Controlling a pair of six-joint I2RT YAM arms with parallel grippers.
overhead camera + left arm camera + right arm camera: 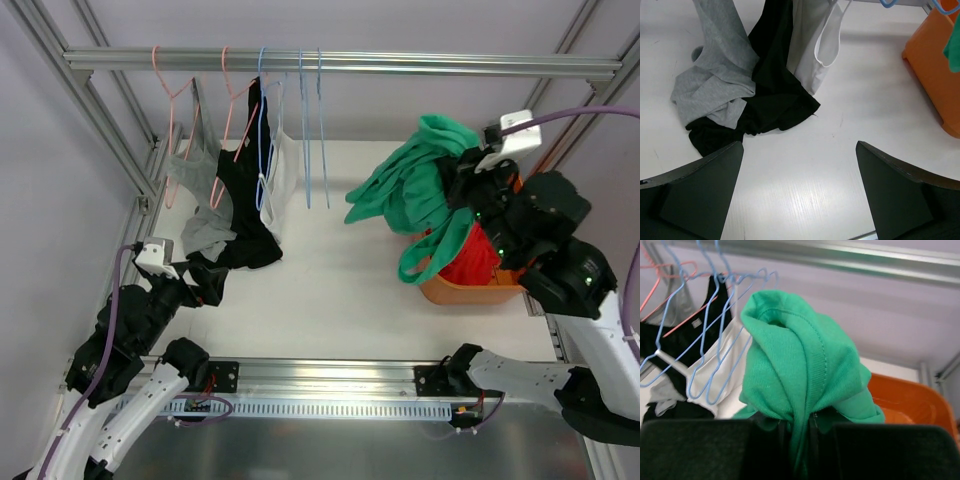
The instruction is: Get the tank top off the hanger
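Note:
My right gripper (462, 172) is shut on a green tank top (412, 190), held bunched above the orange basket (470, 290) at the right; in the right wrist view the green cloth (800, 375) is pinched between my fingers. It hangs free of any hanger. My left gripper (205, 282) is open and empty, well above the table by the hems of the grey (200, 200) and black (243, 205) tops. In the left wrist view the grey (715, 90), black (775, 95) and white (815, 45) tops hang ahead of my open gripper (799, 192).
A metal rail (340, 62) spans the back with pink hangers (170, 110) and blue hangers (312, 130); two blue ones are bare. A white top (283, 170) hangs next to the black one. Red cloth (472, 262) lies in the basket. Frame posts stand at both sides.

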